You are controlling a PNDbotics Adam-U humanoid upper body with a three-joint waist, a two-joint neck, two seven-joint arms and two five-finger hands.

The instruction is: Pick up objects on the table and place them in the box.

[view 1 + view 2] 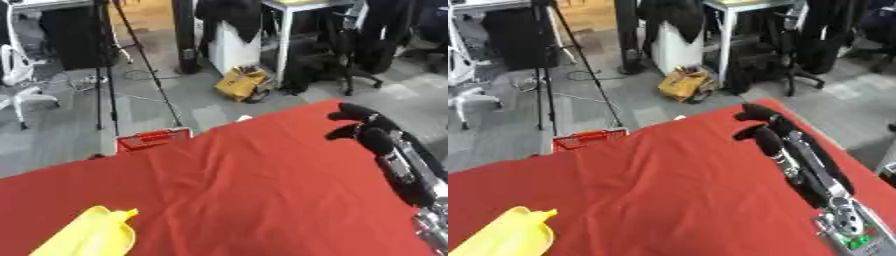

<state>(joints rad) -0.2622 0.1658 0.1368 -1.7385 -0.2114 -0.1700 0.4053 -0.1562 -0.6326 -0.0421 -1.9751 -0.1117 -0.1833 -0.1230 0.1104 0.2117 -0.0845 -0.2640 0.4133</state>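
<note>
My right hand (761, 131) hangs over the far right corner of the red table (262, 190), fingers curled in and holding nothing that I can see — though the view is soft there. A yellow object (92, 235) lies at the lower left, not in the red box (153, 138) at the far edge — that one's left.

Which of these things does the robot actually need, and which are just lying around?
For the job: yellow object on the red table; red basket beyond its far edge; right hand.
Just around: tripod; yellow bag; office chairs.
</note>
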